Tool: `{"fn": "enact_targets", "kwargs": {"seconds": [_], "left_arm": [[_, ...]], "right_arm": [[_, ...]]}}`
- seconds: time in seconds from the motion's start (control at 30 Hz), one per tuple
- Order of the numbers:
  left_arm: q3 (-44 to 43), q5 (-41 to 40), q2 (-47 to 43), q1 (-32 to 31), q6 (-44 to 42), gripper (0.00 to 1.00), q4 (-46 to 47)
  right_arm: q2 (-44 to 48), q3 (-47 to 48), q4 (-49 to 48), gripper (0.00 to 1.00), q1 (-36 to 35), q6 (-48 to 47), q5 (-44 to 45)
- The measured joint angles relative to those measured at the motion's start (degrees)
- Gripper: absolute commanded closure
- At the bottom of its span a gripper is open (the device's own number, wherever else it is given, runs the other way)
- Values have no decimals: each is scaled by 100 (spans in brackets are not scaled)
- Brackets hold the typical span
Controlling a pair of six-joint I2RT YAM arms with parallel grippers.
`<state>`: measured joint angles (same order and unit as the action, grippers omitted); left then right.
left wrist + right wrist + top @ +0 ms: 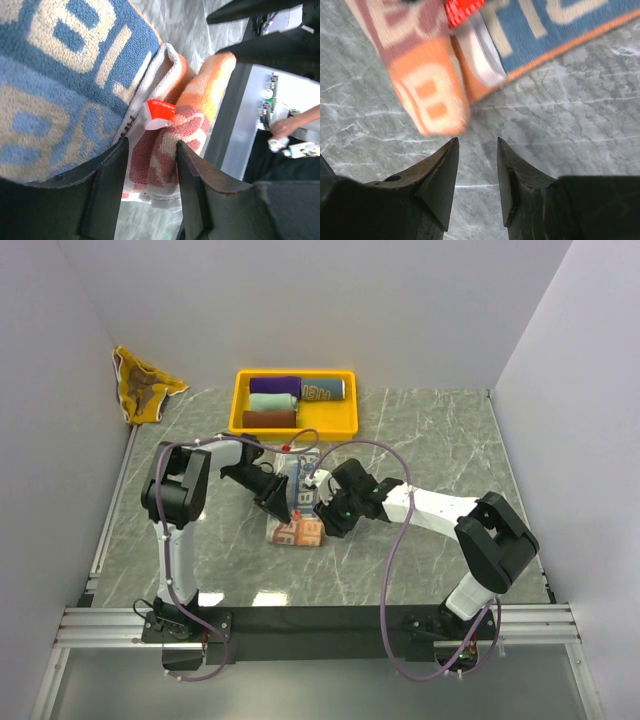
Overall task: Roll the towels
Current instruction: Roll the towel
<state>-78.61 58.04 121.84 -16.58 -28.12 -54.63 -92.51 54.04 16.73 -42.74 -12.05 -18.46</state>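
A blue-grey towel with cream lettering and an orange-red border (pixel 303 483) lies at mid-table, its near end rolled up (pixel 297 532). My left gripper (pixel 275 508) is at its left edge. In the left wrist view (pixel 152 145) the jaws stand open around the end of the red-orange roll (pixel 172 135), beside a red tag (pixel 159 111). My right gripper (pixel 330 515) is at the towel's right edge. In the right wrist view (pixel 477 142) it is open and empty over the marble, the orange roll (pixel 427 85) just beyond its tips.
A yellow tray (pixel 240 412) at the back holds rolled purple (pixel 275 385), mint (pixel 273 400), maroon (pixel 270 419) and blue-grey (pixel 322 390) towels. A brown and yellow towel (pixel 145 388) lies crumpled in the back left corner. White walls enclose the table.
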Motion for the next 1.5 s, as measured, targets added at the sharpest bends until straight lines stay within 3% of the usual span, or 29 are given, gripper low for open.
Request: {"fn": "enact_targets", "kwargs": {"seconds": [0.13,0.27,0.37,0.57,0.77,0.97,1.07,1.1,1.2,1.5], "left_arm": [[212,9,-127,188,-149,56,103],[310,15,-127,264,-170,71,234],[319,28,-109,262,-144,76,326],[374,297,50,271,109,77,518],[643,605,63,282,595,76,933],[802,782,66,332,1003,69,1202],[828,857,66,367,1113,62,1237],[831,868,66,376,1132,59,1239],[863,973,26,417,1154,53,1224],[1373,472,-874,772,894,47,1449]], "right_arm": [[11,0,61,43,39,111,-107],[136,17,120,38,256,415,-662],[173,157,109,36,632,861,-1290],[-109,275,-251,35,1290,1836,-2317],[-822,409,-520,36,1346,2566,-2828],[-1510,848,-721,46,1261,2802,-3169],[-1757,955,-691,63,1185,2765,-3215],[-1814,984,-664,75,1154,2756,-3204],[-2013,1139,-468,85,1040,2706,-3178],[-2251,1464,61,93,914,2457,-2929]]}}
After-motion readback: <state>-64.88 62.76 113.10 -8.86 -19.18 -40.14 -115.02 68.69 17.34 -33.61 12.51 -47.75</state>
